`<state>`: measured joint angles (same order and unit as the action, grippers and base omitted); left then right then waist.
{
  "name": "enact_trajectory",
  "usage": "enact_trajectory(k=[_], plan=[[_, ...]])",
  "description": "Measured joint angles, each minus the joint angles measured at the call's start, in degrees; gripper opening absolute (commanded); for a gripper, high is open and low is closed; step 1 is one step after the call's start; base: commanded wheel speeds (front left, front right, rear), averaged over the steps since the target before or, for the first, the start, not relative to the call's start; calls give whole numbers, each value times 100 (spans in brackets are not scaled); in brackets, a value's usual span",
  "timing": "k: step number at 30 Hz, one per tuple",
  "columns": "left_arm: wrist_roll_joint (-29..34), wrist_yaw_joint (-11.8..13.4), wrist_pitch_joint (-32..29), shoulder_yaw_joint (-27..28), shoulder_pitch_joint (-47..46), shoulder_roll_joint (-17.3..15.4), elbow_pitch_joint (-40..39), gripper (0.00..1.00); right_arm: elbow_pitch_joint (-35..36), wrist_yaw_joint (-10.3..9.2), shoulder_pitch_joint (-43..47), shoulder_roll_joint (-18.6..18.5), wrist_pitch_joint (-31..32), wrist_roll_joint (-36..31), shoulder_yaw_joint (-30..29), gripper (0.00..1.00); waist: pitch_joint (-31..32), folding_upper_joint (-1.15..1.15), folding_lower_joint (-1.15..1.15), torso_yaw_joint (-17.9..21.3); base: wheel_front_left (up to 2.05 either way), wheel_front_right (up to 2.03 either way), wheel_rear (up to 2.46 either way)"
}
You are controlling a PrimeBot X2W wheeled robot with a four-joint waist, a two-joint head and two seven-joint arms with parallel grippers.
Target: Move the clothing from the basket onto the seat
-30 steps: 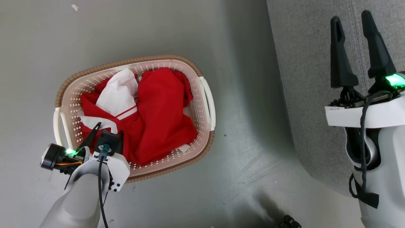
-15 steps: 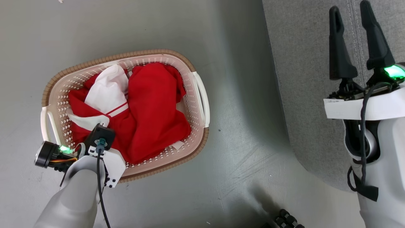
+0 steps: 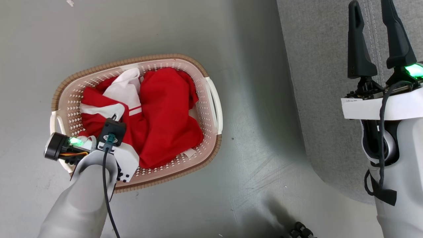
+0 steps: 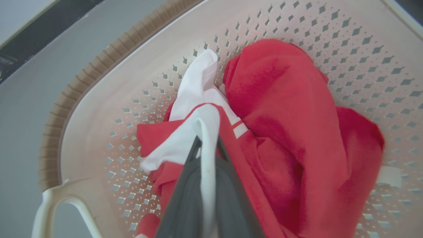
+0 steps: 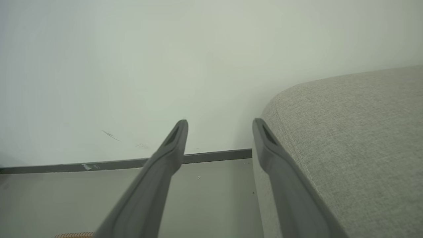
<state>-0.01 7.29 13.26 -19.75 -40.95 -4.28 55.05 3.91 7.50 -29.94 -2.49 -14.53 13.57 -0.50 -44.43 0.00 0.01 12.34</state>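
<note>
Red-and-white clothing (image 3: 165, 112) is seen heaped inside a cream basket (image 3: 211, 109) with a brown woven rim. The basket is set on the grey floor (image 3: 251, 148), well apart from the rounded corner of the grey seat (image 3: 324, 82). The left gripper (image 4: 206, 145) is lowered into the basket's left end, near the handle there. Its jaws are closed on a white fold of the clothing, which is drawn up as a narrow ridge between the two dark fingers (image 4: 185, 198). The plain red bulk of the clothing is piled toward the basket's right end, against the perforated wall. A white panel is tucked along the far side. A small white label (image 3: 190, 153) is glimpsed by the near rim, at the edge of the red cloth. The right gripper (image 3: 369, 5) is held above the seat's left edge with its jaws spread wide. Beyond its fingers, a pale wall (image 5: 165, 66) and a dark skirting strip (image 5: 214, 155) are shown in the right wrist view.
</note>
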Motion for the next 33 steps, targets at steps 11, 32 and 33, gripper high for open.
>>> enact_trajectory(k=[11,32,33], plan=[[-341,-272,101,59,16,120,-621,0,-140,0,4,-1,-10,-129,-49,100,264,0,0,-213,0,0,0],[-802,-552,120,264,97,197,-2366,0,-575,0,290,-7,-10,-371,9,100,1165,0,0,-659,0,0,0],[-808,-568,120,268,121,198,-2427,0,-598,0,298,-7,-10,-377,26,100,1217,0,0,-677,0,0,0]])
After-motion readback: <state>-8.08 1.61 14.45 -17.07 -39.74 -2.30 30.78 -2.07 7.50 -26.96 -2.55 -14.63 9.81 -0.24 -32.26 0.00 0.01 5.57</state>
